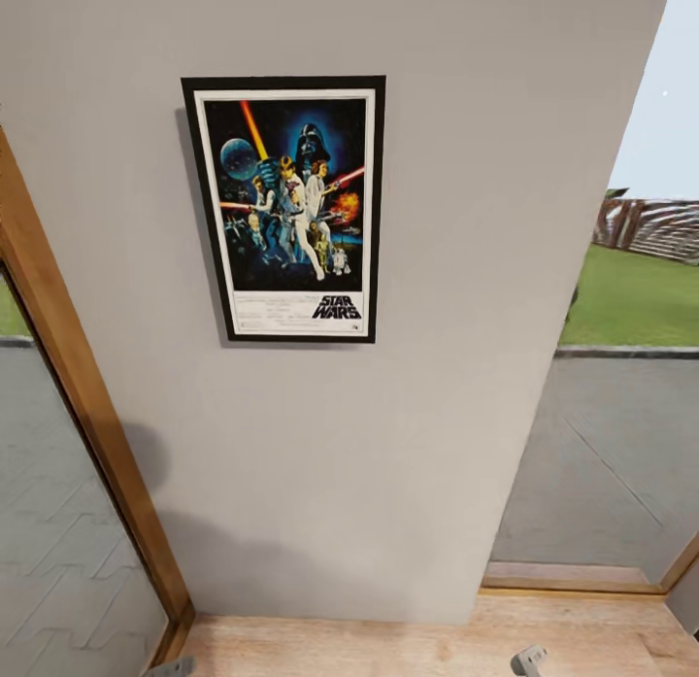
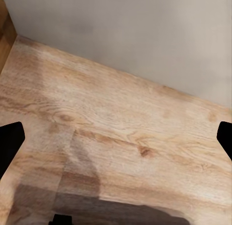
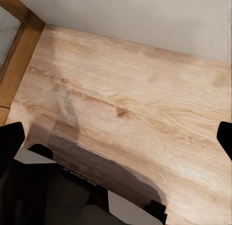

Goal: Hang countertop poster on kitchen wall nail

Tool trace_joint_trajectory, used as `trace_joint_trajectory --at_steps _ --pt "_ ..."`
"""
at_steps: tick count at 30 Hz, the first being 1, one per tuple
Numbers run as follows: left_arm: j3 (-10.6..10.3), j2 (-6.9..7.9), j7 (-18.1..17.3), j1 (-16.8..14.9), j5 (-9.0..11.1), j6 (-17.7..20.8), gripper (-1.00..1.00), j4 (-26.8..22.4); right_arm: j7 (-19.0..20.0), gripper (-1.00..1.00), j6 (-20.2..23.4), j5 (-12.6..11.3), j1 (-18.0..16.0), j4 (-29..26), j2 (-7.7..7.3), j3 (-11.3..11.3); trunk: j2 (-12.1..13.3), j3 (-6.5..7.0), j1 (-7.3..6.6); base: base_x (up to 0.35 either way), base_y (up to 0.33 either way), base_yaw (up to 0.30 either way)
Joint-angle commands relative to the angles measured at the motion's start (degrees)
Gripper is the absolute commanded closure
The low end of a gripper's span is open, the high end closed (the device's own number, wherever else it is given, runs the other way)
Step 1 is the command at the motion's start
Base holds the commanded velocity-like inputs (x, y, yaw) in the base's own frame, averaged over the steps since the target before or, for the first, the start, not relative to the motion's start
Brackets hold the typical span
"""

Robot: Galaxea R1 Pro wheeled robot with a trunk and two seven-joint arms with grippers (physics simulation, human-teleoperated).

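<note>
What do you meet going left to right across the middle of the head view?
Glass pane → wooden door frame → poster hanging on the pale grey wall → window showing green lawn outside.

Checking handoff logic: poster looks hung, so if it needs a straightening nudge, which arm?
Left, marginally. The poster hangs left of centre on the wall, nearer the left arm's side. Both grippers are low over the wood floor, fingers wide apart and empty, so neither has a head start.
</note>
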Motion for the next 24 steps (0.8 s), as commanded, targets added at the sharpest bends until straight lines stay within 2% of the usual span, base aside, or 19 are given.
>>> trace_joint_trajectory --at_steps 1,4,8,10,12,18,24 --pt "0.25 0.01 -0.36 -0.06 0.20 -0.06 -1.00 0.10 -0.41 -1.00 -0.41 -0.49 -0.09 0.24 0.06 0.50 -0.11 -0.01 0.04 0.000 0.000 0.000" --pt "0.23 0.01 -0.28 -0.06 0.22 -0.08 -1.00 0.10 -4.87 -1.00 -0.41 -0.52 -0.07 0.25 0.23 0.50 -0.11 0.28 0.04 0.000 0.000 0.000" --pt "0.22 0.01 -0.24 -0.06 0.23 -0.08 -1.00 0.10 -9.89 -1.00 -0.47 -0.53 -0.07 0.26 1.44 0.50 -0.11 0.64 0.04 0.000 0.000 0.000" --pt "0.22 0.01 -0.23 -0.06 0.23 -0.08 -1.00 0.10 -16.47 -1.00 -0.52 -0.48 -0.07 0.26 2.37 0.50 -0.11 0.71 0.04 0.000 0.000 0.000" --pt "0.22 0.01 -0.20 -0.06 0.23 -0.08 -1.00 0.10 -19.69 -1.00 -0.55 -0.46 -0.07 0.26 2.67 0.51 -0.11 0.75 0.04 0.000 0.000 0.000" --pt "0.22 0.01 -0.19 -0.06 0.23 -0.11 -1.00 0.10 -21.62 -1.00 -0.58 -0.40 0.36 0.24 2.94 0.50 -0.11 0.77 0.04 0.000 0.000 0.000" --pt "0.22 0.01 -0.21 -0.06 0.23 -0.13 -1.00 0.10 -22.01 -1.00 -0.64 -0.31 4.31 0.16 2.79 0.53 -0.11 0.78 0.04 0.000 0.000 0.000"
